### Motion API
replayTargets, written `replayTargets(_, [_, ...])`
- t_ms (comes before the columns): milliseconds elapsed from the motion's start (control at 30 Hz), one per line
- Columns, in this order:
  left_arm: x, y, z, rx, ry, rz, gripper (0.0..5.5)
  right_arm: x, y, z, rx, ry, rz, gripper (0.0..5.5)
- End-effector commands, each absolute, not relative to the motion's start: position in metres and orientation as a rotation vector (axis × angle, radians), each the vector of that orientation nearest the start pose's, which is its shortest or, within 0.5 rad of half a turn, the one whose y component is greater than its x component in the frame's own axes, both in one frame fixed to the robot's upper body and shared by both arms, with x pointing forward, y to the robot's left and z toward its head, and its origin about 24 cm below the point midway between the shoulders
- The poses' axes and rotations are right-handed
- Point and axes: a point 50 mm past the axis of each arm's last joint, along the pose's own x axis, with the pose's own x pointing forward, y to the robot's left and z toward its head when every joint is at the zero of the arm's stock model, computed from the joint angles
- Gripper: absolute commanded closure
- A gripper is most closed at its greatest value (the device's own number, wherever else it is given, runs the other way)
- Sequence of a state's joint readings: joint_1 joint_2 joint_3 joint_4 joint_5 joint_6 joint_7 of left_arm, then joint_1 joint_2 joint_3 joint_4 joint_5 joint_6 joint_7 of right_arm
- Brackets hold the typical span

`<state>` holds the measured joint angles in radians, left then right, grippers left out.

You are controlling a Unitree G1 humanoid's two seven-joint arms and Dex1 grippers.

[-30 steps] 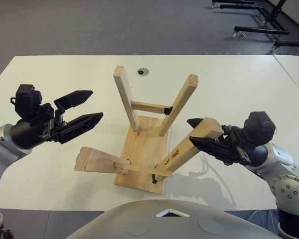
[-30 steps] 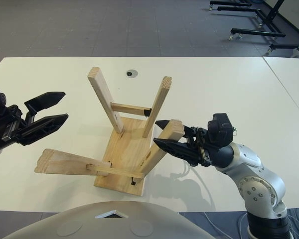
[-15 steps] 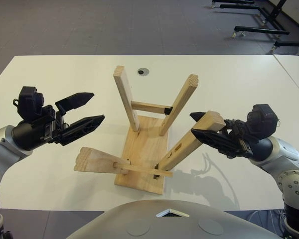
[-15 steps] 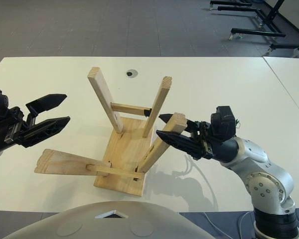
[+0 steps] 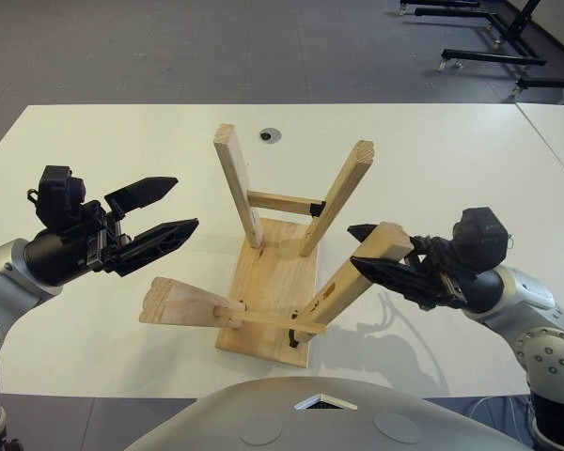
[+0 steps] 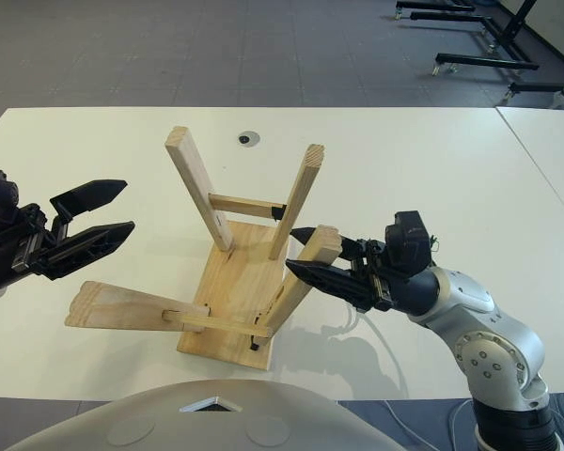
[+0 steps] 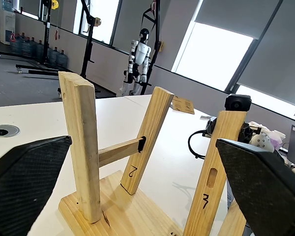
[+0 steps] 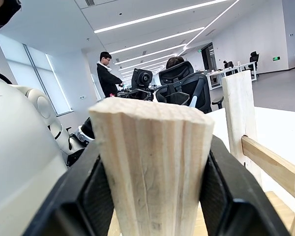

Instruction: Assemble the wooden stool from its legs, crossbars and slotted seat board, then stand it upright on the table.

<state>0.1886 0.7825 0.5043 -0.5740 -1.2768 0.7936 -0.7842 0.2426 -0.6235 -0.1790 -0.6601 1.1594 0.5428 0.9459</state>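
The slotted seat board (image 5: pixel 266 278) lies flat on the white table (image 5: pixel 451 160). Two legs (image 5: pixel 237 184) (image 5: pixel 338 195) stand up from its far end, joined by a crossbar (image 5: pixel 280 201). A third leg (image 5: pixel 343 284) leans up from the board's near right corner, and my right gripper (image 5: pixel 361 246) is shut on its top end (image 8: pixel 152 162). A second crossbar (image 5: pixel 263 319) ties it to the fourth leg (image 5: pixel 179 303), which leans up from the board at the left. My left gripper (image 5: pixel 184 201) hovers open just left of the stool, beyond that leg's top, its fingers (image 7: pixel 19 187) wide apart.
A round cable hole (image 5: pixel 267 135) sits in the table behind the stool. A thin cable's shadow loops on the table by my right arm. Black metal frames (image 5: pixel 489 47) stand on the floor far back right. Bare tabletop stretches right and far left.
My right gripper lifted the leaning leg's top a little up and to the right, then brought it back down to the left. The left gripper barely moved.
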Motion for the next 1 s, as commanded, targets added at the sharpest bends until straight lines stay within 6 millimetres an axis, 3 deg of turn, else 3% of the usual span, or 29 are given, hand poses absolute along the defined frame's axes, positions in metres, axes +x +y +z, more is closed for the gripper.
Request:
replayTargets(33, [0.175,0.225,0.177,-0.303,0.144,-1.038,0.10,0.162,-0.174,0.142,0.368,0.025,1.299,3.46])
replayTargets(633, [0.178,0.223,0.174,-0.302,0.135,-1.043,0.10,0.173,-0.163,0.140,0.200,-0.030,1.317,3.46])
replayTargets(1000, [0.179,0.224,0.174,-0.296,0.125,-1.038,0.10,0.162,-0.169,0.127,0.210,-0.037,1.344,3.46])
